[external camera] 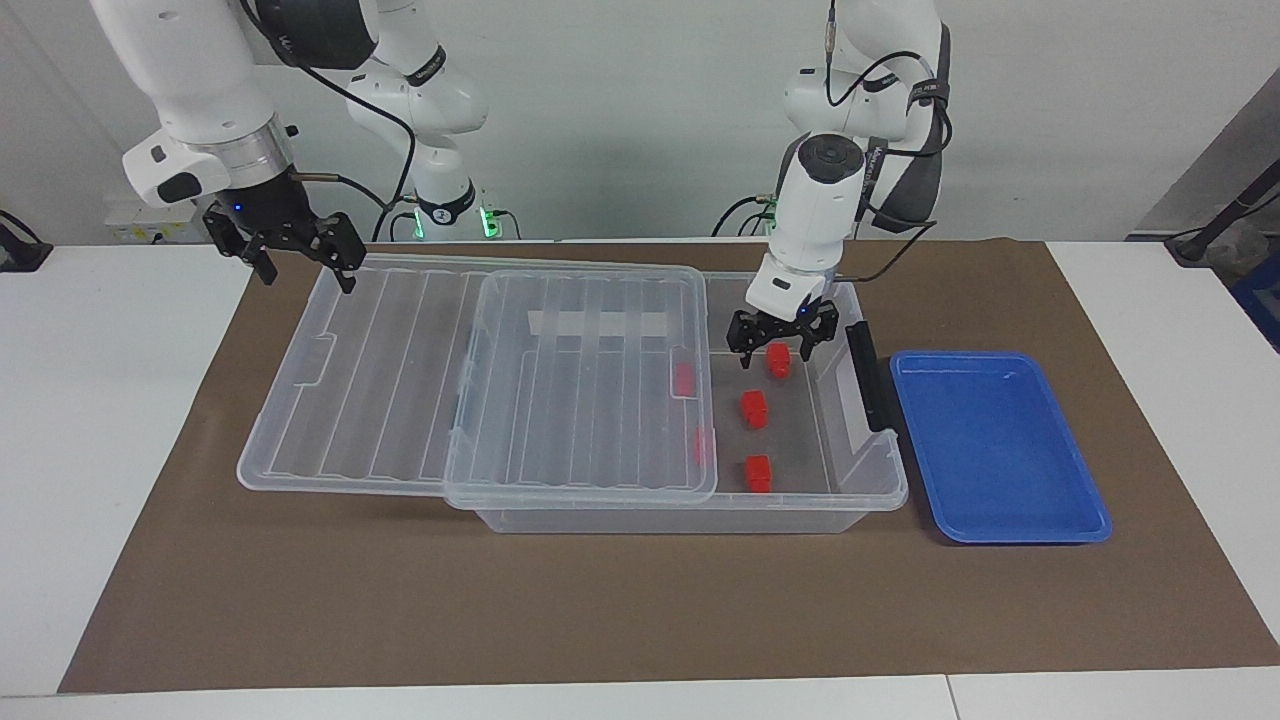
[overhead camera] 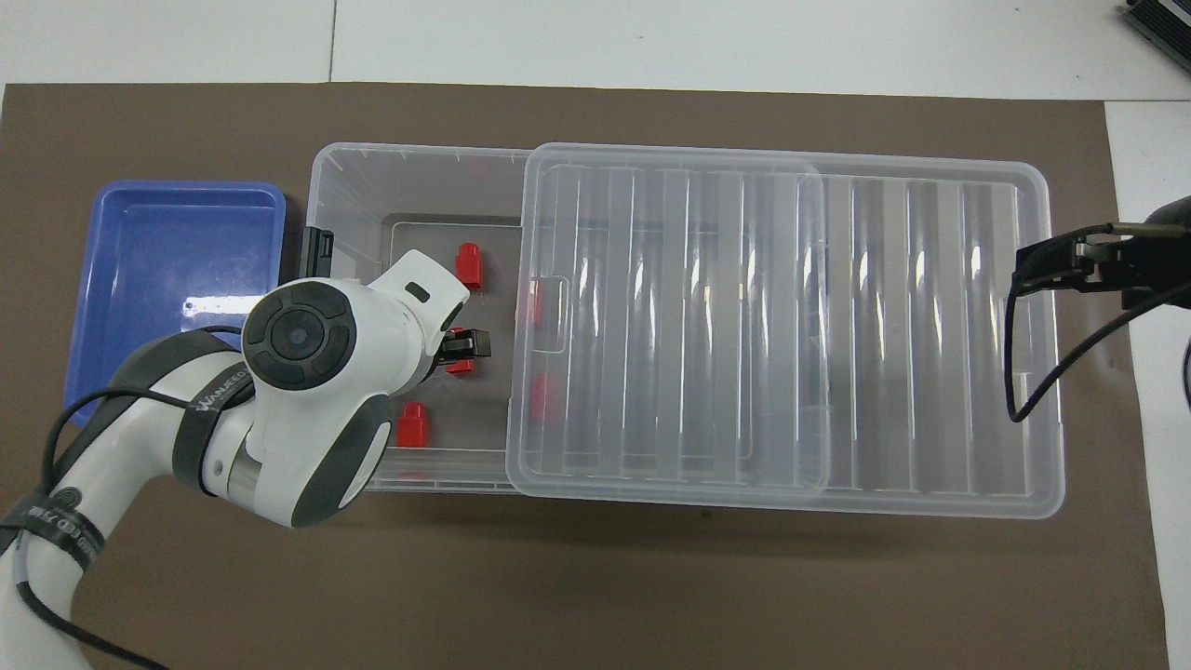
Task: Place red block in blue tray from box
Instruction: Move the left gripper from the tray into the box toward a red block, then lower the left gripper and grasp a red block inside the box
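The clear box (external camera: 690,520) lies on the mat with its ribbed lid (external camera: 400,370) slid toward the right arm's end. Three red blocks lie in the uncovered part: the one nearest the robots (external camera: 778,361), a middle one (external camera: 754,408) and the farthest one (external camera: 758,473). Two more show through the lid (external camera: 684,378). My left gripper (external camera: 778,345) is open, low over the two blocks nearer the robots; its fingers are above the middle one. In the overhead view it (overhead camera: 465,346) covers part of the middle block (overhead camera: 458,365). The blue tray (external camera: 1000,445) sits empty beside the box's latch end. My right gripper (external camera: 305,268) waits open over the lid's end.
A black latch (external camera: 868,375) stands on the box's end next to the tray. Everything sits on a brown mat (external camera: 600,600) on a white table. The left arm's cables hang above the tray's corner nearest the robots (overhead camera: 93,409).
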`<state>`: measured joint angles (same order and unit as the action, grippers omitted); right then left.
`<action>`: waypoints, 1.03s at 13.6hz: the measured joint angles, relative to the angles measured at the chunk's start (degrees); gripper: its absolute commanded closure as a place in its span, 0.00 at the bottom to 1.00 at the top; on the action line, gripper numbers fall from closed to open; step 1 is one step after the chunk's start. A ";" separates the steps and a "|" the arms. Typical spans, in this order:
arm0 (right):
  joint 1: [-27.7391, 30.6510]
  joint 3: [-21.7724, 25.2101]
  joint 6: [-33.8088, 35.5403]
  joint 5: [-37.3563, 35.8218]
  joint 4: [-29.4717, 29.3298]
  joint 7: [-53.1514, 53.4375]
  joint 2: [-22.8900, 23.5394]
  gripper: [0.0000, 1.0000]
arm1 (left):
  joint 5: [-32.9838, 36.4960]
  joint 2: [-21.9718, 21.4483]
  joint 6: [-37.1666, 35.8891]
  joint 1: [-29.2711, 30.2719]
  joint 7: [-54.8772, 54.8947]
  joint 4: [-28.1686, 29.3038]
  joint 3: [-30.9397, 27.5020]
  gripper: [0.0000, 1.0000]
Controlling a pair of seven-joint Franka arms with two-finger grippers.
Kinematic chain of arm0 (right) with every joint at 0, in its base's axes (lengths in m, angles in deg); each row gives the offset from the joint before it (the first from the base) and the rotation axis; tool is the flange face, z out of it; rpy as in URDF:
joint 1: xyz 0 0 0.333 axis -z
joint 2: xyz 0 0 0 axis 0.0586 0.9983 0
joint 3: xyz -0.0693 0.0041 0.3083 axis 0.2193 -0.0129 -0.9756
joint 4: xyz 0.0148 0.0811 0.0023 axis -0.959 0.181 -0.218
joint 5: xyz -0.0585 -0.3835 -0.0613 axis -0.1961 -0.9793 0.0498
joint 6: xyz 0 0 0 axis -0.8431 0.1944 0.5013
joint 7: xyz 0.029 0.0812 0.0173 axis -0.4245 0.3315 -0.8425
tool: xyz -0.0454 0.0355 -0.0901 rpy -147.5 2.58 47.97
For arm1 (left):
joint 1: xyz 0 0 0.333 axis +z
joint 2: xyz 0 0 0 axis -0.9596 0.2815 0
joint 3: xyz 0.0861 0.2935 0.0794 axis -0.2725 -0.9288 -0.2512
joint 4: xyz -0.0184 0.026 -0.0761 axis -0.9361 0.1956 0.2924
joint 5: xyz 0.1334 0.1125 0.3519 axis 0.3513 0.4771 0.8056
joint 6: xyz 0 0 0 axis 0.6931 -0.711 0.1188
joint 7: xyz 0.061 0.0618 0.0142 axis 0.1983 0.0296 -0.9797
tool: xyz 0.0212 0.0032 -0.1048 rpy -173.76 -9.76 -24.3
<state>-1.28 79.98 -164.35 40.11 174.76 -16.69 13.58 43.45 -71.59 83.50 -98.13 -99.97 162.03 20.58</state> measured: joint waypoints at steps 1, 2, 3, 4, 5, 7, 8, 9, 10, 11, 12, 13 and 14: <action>0.42 0.04 0.22 0.00 0.00 0.00 0.00 0.00 | 0.01 1.34 1.35 -0.07 0.23 0.57 0.09 0.00; 0.97 0.08 0.76 0.00 0.00 0.00 0.00 0.00 | 0.02 3.05 3.18 -0.17 0.40 0.83 0.17 0.00; 1.55 0.10 1.34 0.00 0.02 0.00 -0.01 0.00 | 0.03 4.81 4.62 -0.29 0.45 0.88 0.19 0.00; 2.03 0.11 1.88 0.00 0.08 0.00 -0.04 0.00 | 0.03 6.46 5.75 -0.47 0.50 0.89 0.19 0.00; 2.21 0.15 2.12 0.00 0.13 0.00 -0.07 0.00 | 0.04 7.76 6.80 -0.77 0.52 0.89 0.21 0.00; 2.15 0.14 2.15 0.00 0.14 0.00 -0.11 0.00 | 0.04 8.93 7.64 -1.36 0.53 0.86 0.25 0.00; 2.12 0.13 2.15 0.00 0.14 0.00 -0.13 0.00 | 0.04 8.93 7.68 -1.50 0.53 0.83 0.25 0.00; 2.12 0.13 2.15 0.00 0.14 0.00 -0.15 0.00 | 0.04 8.93 7.70 -1.52 0.53 0.74 0.24 0.02; 2.12 0.13 2.15 0.00 0.15 0.00 -0.15 0.00 | 0.05 8.93 7.73 -1.52 0.54 0.66 0.24 0.06; 2.12 0.13 2.15 0.00 0.15 0.00 -0.15 0.00 | 0.05 8.93 7.74 -1.52 0.57 0.63 0.24 0.08; 2.12 0.13 2.15 0.00 0.15 0.00 -0.15 0.00 | 0.06 8.93 7.74 -1.52 0.59 0.63 0.24 0.08; 2.12 0.13 2.15 0.00 0.15 0.00 -0.15 0.00 | 0.06 8.93 7.75 -1.52 0.59 0.63 0.23 0.08; 2.12 0.13 2.15 0.00 0.15 0.00 -0.15 0.00 | 0.06 8.93 7.75 -1.52 0.62 0.63 0.20 0.08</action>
<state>0.83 80.11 -162.21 40.11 174.90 -16.69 13.43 43.52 -62.66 91.25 -99.65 -99.35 162.66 20.78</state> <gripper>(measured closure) 0.000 0.075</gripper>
